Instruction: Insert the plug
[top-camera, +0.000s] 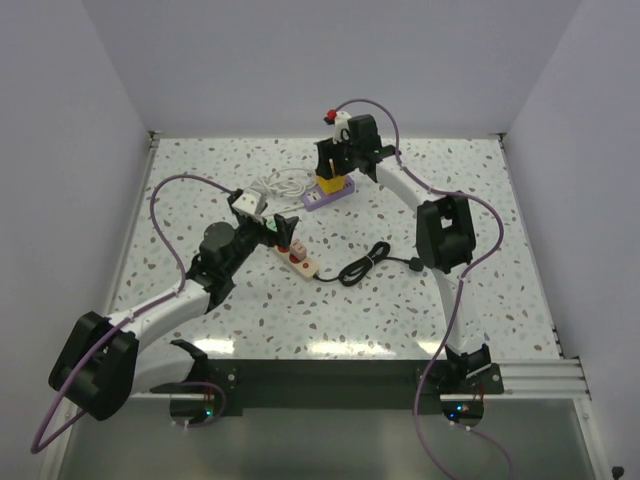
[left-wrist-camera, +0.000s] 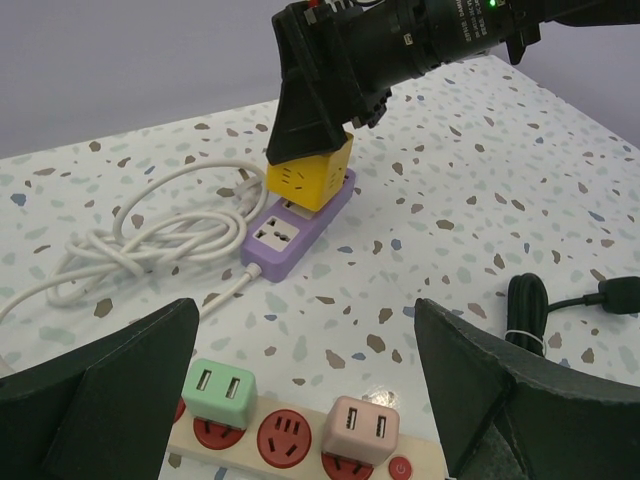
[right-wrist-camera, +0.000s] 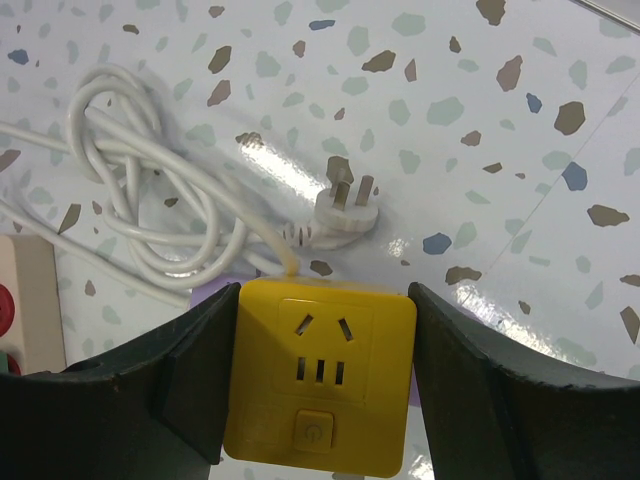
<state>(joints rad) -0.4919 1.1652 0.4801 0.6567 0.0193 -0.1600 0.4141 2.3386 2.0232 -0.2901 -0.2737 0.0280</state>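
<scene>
My right gripper (top-camera: 330, 178) is shut on a yellow cube plug adapter (right-wrist-camera: 320, 375), which sits on the far end of a purple power strip (left-wrist-camera: 296, 227). The adapter also shows in the left wrist view (left-wrist-camera: 308, 176) and in the top view (top-camera: 328, 184). The strip's white cord (right-wrist-camera: 150, 215) lies coiled to its left, with its white plug (right-wrist-camera: 345, 212) loose on the table. My left gripper (left-wrist-camera: 300, 400) is open and empty, hovering over a beige power strip (top-camera: 297, 260) that carries a green USB charger (left-wrist-camera: 222, 392) and a pink one (left-wrist-camera: 362, 432).
A black cable (top-camera: 372, 263) lies right of the beige strip, also in the left wrist view (left-wrist-camera: 545, 308). White walls enclose the terrazzo table (top-camera: 480, 250) on three sides. A white part of the wrist shows on my left arm.
</scene>
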